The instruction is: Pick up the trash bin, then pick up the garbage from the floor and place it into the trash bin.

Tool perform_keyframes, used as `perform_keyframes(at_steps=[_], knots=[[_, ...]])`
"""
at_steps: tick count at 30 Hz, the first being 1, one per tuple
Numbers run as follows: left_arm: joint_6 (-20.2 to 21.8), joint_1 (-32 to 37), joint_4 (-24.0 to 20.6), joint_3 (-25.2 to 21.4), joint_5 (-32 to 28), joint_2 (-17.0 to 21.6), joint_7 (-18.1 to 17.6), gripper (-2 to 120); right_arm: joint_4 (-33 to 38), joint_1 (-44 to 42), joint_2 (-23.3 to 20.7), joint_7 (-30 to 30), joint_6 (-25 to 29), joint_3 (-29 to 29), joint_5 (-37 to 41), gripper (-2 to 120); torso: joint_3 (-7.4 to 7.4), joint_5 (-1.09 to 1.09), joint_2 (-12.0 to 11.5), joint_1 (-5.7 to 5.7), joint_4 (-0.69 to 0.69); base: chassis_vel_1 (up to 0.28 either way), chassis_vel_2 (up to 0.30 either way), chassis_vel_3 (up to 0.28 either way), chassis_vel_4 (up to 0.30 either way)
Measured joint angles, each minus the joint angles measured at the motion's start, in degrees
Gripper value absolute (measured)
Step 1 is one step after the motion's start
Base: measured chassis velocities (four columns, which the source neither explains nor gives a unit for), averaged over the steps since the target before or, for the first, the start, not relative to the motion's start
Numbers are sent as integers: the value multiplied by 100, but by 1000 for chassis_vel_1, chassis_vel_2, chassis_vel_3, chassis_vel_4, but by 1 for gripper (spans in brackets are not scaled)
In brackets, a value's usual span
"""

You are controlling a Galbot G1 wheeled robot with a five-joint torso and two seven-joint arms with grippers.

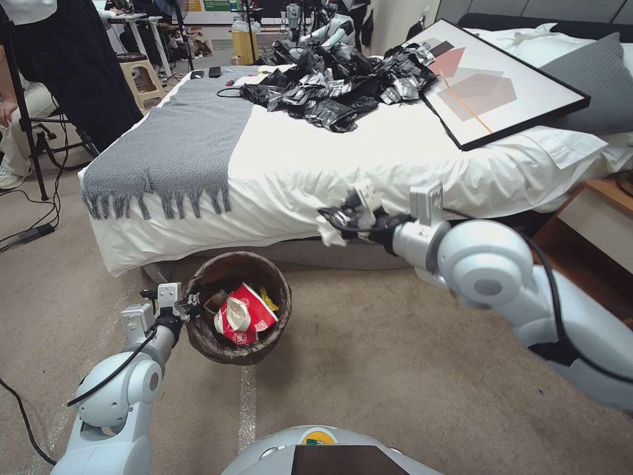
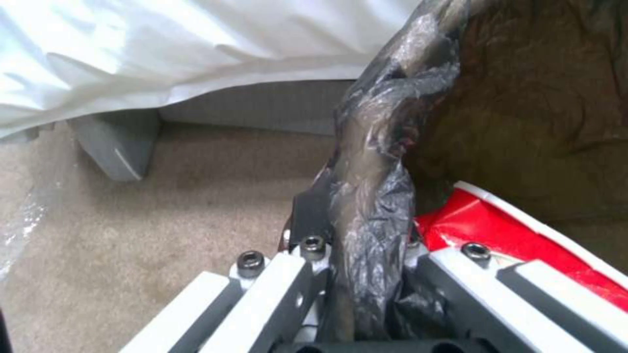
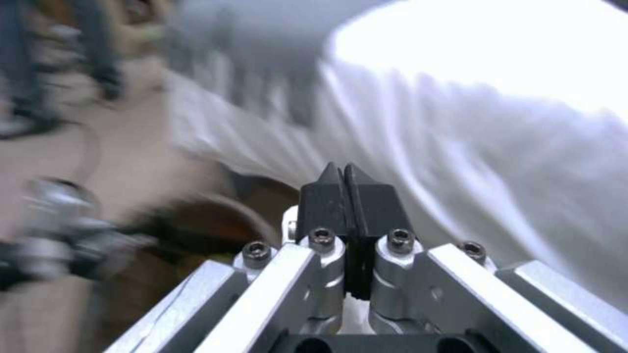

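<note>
The trash bin (image 1: pixel 227 258), lined with a dark brown crinkly bag, hangs just off the carpet by the bed's foot. My left gripper (image 1: pixel 191 307) is shut on its near-left rim; in the left wrist view the fingers (image 2: pixel 307 220) pinch the bag-covered rim (image 2: pixel 373 196). Inside lie crushed red-and-white paper bowls (image 1: pixel 247 316) (image 2: pixel 510 235) and a yellow wrapper (image 1: pixel 267 300). My right gripper (image 1: pixel 336 219) (image 3: pixel 345 171) hovers above and right of the bin, in front of the bed sheet. It is shut, and a white tissue wad (image 1: pixel 328 235) hangs under it.
The white bed (image 1: pixel 369 158) carries a grey throw (image 1: pixel 171 138), a heap of black-silver plastic (image 1: pixel 336 86) and a framed picture (image 1: pixel 488 86). A wooden nightstand (image 1: pixel 593 224) stands at the right. A tripod leg and cables (image 1: pixel 33 165) are at the left. Open carpet (image 1: pixel 369 369) lies ahead.
</note>
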Motion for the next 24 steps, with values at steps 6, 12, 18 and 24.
perform_keyframes(at_steps=[6, 12, 18, 24], knots=[[46, 16, -57, 29, -20, -24, -83, 0, -326, 1679, 882, 226, 4, -1071, 1621, 0, 0, -3, 0, 0, 1, 0, 0, 0, 0], [53, 5, -102, 22, -43, -17, -96, 0, -812, 2248, 1633, 457, 5, -2149, 1860, 0, 1, -4, 0, 0, 1, 0, 0, 0, 0], [54, -8, -141, -36, -83, 1, -101, 0, -1272, 2110, 2424, 517, 5, -3000, 1497, 0, 0, -4, 0, 0, 3, 0, 0, 0, 0], [54, -9, -140, -67, -112, 18, -99, 0, -1403, 1699, 2198, 425, 6, -3207, 1047, 0, 0, 0, 0, 0, -2, 0, 0, 0, 0]])
